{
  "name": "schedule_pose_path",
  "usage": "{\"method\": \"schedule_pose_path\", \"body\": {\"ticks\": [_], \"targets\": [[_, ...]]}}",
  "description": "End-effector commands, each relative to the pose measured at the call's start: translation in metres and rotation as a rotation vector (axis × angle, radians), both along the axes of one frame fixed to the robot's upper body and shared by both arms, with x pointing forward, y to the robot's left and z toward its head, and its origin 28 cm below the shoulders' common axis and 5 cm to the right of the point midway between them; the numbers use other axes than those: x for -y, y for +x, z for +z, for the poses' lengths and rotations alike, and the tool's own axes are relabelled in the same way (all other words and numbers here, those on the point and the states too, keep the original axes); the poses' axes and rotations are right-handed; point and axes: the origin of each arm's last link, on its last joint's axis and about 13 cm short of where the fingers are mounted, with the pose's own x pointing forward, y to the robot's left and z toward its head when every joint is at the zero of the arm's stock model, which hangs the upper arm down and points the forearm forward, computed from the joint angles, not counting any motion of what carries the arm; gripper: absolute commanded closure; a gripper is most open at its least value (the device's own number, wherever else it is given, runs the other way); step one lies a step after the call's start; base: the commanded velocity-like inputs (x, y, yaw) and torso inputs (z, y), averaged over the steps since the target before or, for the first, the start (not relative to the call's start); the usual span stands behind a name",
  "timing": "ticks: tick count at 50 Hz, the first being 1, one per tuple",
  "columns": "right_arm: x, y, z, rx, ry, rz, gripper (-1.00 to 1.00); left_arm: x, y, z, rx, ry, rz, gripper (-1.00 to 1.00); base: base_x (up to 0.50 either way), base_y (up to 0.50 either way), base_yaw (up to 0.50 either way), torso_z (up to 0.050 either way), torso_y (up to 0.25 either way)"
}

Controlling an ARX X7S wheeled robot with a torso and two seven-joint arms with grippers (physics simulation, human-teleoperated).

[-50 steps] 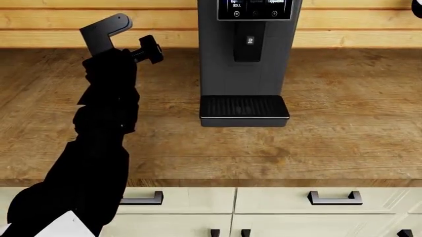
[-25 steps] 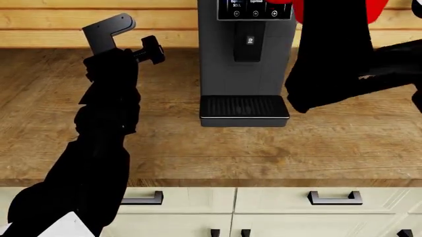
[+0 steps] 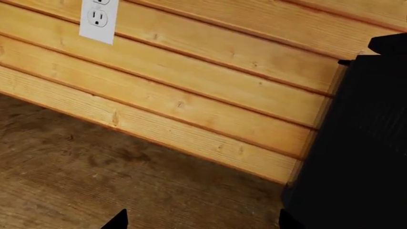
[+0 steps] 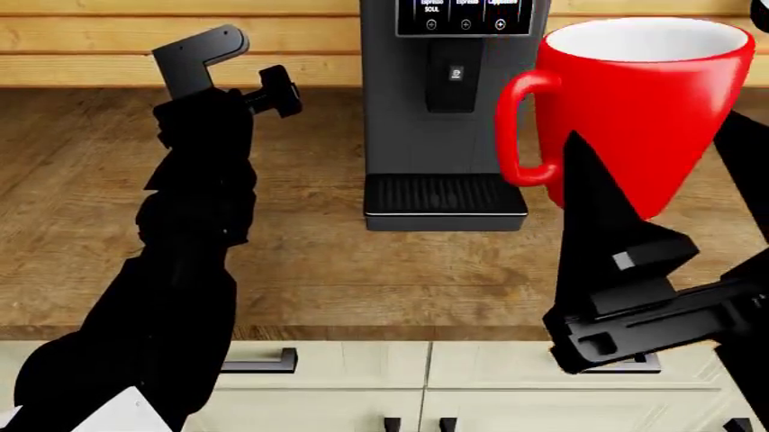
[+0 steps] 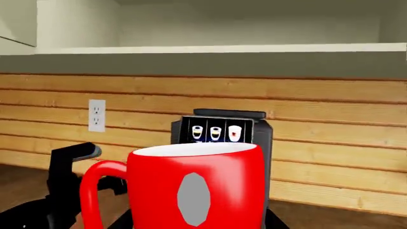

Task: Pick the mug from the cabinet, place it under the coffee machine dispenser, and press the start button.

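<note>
1. At the far left of the head view, the left arm (image 4: 180, 270) reaches up over a wooden counter (image 4: 301, 270). Its gripper (image 4: 222, 72) is raised near the plank wall (image 4: 121, 36), well apart from the mug. In the left wrist view only two dark fingertips (image 3: 117, 220) show at the picture's edge, set wide apart with nothing between them.
2. That wrist view also shows a white wall socket (image 3: 98, 19) on the plank wall.
3. In the middle stands a dark grey coffee machine (image 4: 445, 117). A small black spout (image 4: 455, 81) juts from its front, above a slotted black drip tray (image 4: 445, 196) with nothing on it.
4. To the right is the mug (image 4: 637, 108), glossy red, white inside, upright. Its loop handle (image 4: 523, 130) points toward the machine. It is held in the air, beside the machine rather than under the spout.
5. The right gripper (image 4: 637, 270) rises below the mug. One black finger (image 4: 589, 189) lies against its red side; the grip looks closed on the mug, though the other finger is hidden.
</note>
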Motion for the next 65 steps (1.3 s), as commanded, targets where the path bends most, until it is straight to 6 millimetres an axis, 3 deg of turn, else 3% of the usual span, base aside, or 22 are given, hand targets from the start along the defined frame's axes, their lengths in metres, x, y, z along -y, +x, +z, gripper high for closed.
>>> {"method": "schedule_pose_path", "body": {"ticks": [1,15,34,65], "targets": [[0.004,0.002,-0.047,-0.085,0.029,-0.05,1.0,0.0,0.0,0.0,0.001,0.003,-0.001,-1.0,0.0,0.0,0.0,0.0,0.0],[0.002,0.018,-0.075,-0.151,0.053,-0.044,1.0,0.0,0.0,-0.001,0.003,0.007,-0.002,-1.0,0.0,0.0,0.0,0.0,0.0],[-0.005,0.075,-0.058,-0.173,0.004,-0.022,1.0,0.0,0.0,0.0,0.003,0.006,-0.003,-1.0,0.0,0.0,0.0,0.0,0.001],[-0.008,0.124,-0.086,-0.221,0.028,-0.067,1.0,0.001,0.0,0.0,0.005,0.013,-0.005,-1.0,0.0,0.0,0.0,0.0,0.0]]}}
